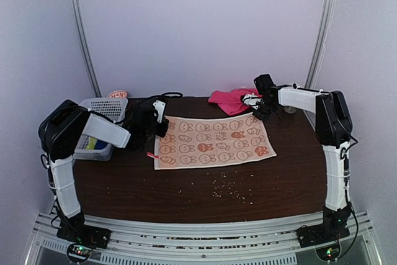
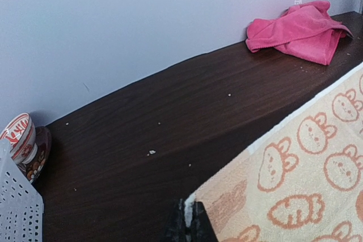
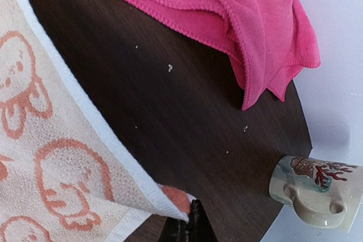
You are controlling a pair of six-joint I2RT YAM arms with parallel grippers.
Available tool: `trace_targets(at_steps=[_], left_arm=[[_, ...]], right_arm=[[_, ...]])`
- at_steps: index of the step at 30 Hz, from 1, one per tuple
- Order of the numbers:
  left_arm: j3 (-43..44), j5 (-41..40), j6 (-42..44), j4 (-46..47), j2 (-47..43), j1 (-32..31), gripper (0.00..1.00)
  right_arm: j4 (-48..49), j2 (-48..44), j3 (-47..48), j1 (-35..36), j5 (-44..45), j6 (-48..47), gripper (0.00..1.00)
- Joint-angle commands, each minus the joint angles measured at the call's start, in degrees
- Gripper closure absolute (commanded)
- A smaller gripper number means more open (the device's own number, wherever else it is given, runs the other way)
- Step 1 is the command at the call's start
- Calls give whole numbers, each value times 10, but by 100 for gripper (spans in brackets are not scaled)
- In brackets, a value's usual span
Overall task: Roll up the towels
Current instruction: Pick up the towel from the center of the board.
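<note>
The orange towel (image 1: 214, 142) is lying spread flat in the middle of the table (image 1: 186, 190), and each arm is pinching one far corner of it. The left gripper (image 2: 188, 222) is clamping the far left corner and the right gripper (image 3: 190, 225) the far right corner. The pink towel (image 1: 231, 100) is lying crumpled at the back edge, apart from the orange one, with a mug (image 3: 317, 191) near it.

Near strip of table (image 1: 124, 184): lay open, only crumbs (image 1: 231, 189) scattered. Centre: taken by flat orange rabbit-print towel (image 1: 214, 142). Far side: bare lane ran between that towel and back wall (image 1: 198, 29), closed at right by crumpled pink towel (image 1: 231, 100). Left edge: white lattice basket (image 1: 102, 119) stood, red-and-white bowl (image 2: 20, 137) behind. Far right corner: mug (image 3: 315, 191) stood.
</note>
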Motion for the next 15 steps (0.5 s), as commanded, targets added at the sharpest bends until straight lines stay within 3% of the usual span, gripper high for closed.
trace_targets(at_steps=[1,15], left_arm=[[-53,42,36,100,-40,8,100],[-140,82,47,117,-110,17,100]], right_arm=[[77,-62,-66,-15,-10,-15,100],[105,-155,-189,-36,-122,-110,100]])
